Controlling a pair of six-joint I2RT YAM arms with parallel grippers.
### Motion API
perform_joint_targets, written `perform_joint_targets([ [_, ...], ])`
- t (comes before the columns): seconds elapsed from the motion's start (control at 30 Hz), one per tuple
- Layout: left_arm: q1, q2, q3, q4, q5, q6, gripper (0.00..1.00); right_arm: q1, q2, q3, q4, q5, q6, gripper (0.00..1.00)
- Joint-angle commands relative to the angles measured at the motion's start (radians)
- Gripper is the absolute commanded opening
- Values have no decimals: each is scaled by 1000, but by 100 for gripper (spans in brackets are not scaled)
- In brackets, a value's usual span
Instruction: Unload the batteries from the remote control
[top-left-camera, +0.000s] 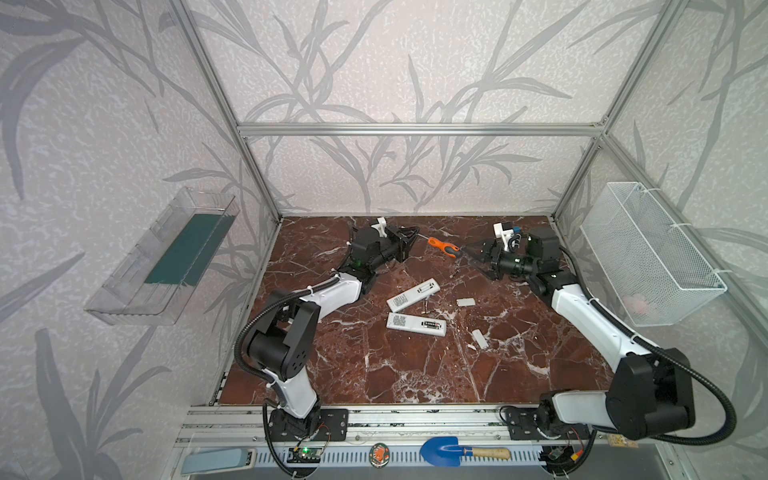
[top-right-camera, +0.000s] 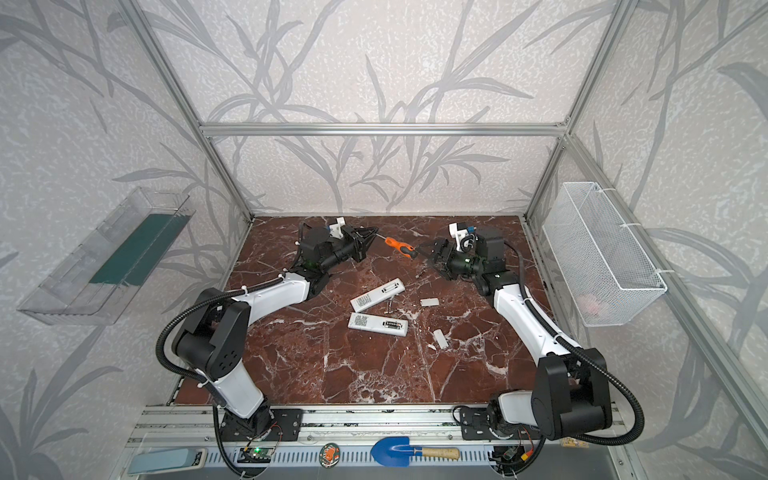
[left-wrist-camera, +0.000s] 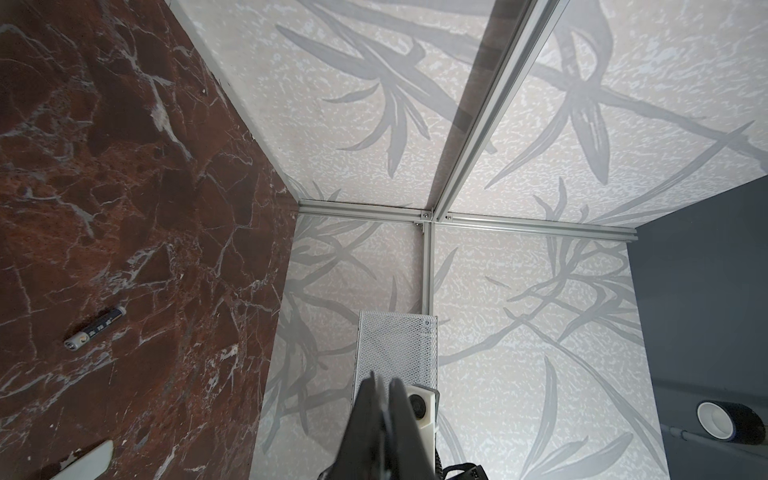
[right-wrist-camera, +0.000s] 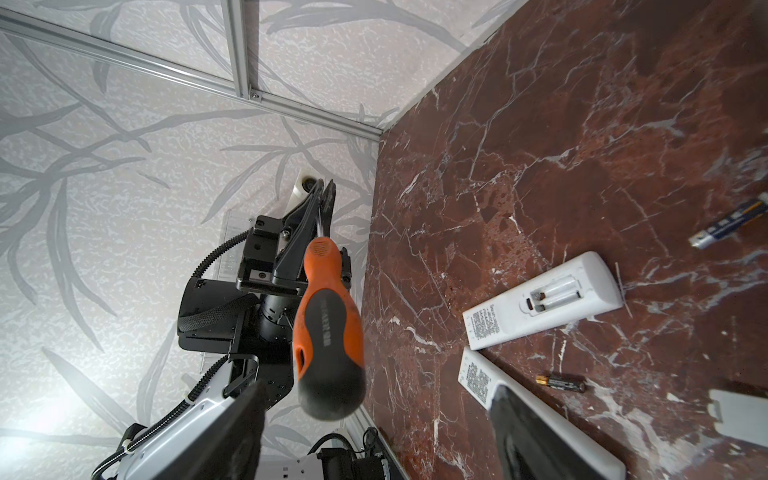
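Glossy red-brown marble surface, white-veined. On it the emptied remote, a white slab, bay bare; just beside it the second remote with seated batteries. Your left gripper is clamped tight on the steel shaft of the orange screwdriver, tip hidden. Your right gripper gapes wide at its rubbery black butt, gripping nothing. Loose batteries, slim metallic cylinders, lie just beside the emptied remote.

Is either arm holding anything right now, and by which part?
The left gripper holds the screwdriver by its metal shaft. The right gripper's jaws stand open near the handle, gripping nothing.
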Motion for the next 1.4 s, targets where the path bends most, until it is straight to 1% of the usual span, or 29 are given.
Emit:
perform_joint_targets([
  [0.0,-5,8,7,71,9,-46,0,36,35,37,93,-3,36,81],
  [0.17,-10,16,6,86,15,-57,0,72,87,73,187,9,81,76],
  [0.37,-12,13,-6,91,15,-56,0,85,134,100,250,8,122,69],
  [0.6,-14,11,-8,85,9,-50,0,89,140,106,259,6,131,61],
  [0.8,-20,25,5,83,15,-51,0,89,139,103,259,9,129,47],
  [1.0,-21,20,1,74,16,-47,0,90,143,99,259,9,135,27],
  [1.07,-22,19,-1,72,16,-45,0,89,143,97,259,9,135,22],
  [1.23,-20,29,4,83,26,-49,0,89,140,93,263,9,140,15],
  [1.37,-20,28,3,85,37,-46,1,89,132,98,245,9,131,12],
])
